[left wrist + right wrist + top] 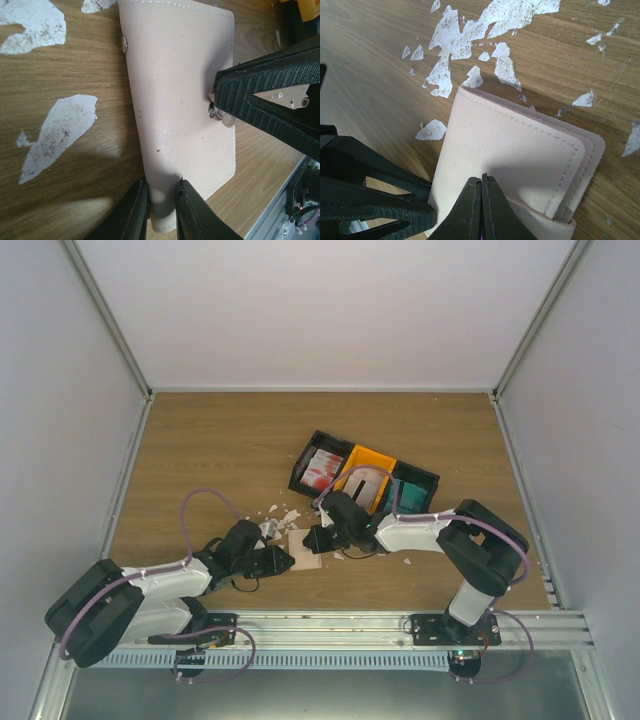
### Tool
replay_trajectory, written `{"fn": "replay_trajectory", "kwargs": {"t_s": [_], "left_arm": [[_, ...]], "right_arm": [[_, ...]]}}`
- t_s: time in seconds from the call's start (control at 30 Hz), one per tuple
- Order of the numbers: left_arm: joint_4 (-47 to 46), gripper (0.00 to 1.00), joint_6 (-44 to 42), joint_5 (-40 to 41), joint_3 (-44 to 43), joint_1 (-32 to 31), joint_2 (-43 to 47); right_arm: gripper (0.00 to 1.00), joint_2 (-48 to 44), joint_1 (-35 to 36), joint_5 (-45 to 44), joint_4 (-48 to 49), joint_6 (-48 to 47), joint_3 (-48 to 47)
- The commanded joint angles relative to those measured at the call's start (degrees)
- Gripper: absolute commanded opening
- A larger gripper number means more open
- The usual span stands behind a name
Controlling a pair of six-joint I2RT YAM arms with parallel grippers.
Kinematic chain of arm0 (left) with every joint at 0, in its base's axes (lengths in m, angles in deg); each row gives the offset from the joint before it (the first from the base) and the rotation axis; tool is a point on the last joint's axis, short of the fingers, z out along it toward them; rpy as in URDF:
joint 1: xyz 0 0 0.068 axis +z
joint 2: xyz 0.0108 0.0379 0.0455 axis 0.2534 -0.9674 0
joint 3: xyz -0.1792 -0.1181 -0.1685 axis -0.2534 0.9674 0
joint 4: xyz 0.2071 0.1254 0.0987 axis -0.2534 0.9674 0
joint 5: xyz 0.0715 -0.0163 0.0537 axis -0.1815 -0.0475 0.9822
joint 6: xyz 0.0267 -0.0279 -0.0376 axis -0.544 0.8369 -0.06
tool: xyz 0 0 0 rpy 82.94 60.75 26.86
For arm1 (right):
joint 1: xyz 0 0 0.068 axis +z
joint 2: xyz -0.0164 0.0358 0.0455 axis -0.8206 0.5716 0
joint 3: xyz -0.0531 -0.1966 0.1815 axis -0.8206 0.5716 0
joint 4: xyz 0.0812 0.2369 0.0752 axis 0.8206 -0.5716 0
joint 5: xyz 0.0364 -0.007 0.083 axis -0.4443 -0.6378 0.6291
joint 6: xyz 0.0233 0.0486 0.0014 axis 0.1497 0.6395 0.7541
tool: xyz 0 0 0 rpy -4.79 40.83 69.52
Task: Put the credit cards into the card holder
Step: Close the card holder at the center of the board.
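Note:
The beige card holder (304, 548) lies closed on the wood between the two arms. In the left wrist view my left gripper (161, 200) is partly open around the near edge of the card holder (180, 90). My right gripper (482, 179) is shut, with its tips pressed together on the face of the card holder (520, 145), by the metal snap (216, 113). The credit cards sit in the tray: a white card with red blotches (320, 469), a pale one (368, 485) and a teal one (408, 495).
The black-and-orange three-bin tray (437, 480) stands just behind the right gripper. White crumb-like scraps (470, 30) lie scattered on the wood around the card holder's far side. A metal rail (340, 625) runs along the near table edge.

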Motion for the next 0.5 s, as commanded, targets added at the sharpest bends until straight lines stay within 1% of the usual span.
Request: {"fn": "replay_trajectory", "kwargs": {"t_s": [0.0, 0.47], "left_arm": [[-0.8, 0.20, 0.2, 2.5, 1.2, -0.5, -2.5], [-2.3, 0.19, 1.0, 3.3, 0.2, -0.5, -6.3]], "right_arm": [[0.00, 1.5, 1.6, 2.2, -0.2, -0.2, 2.3], [0.01, 3.0, 3.3, 2.2, 6.1, 2.5, 9.9]]}}
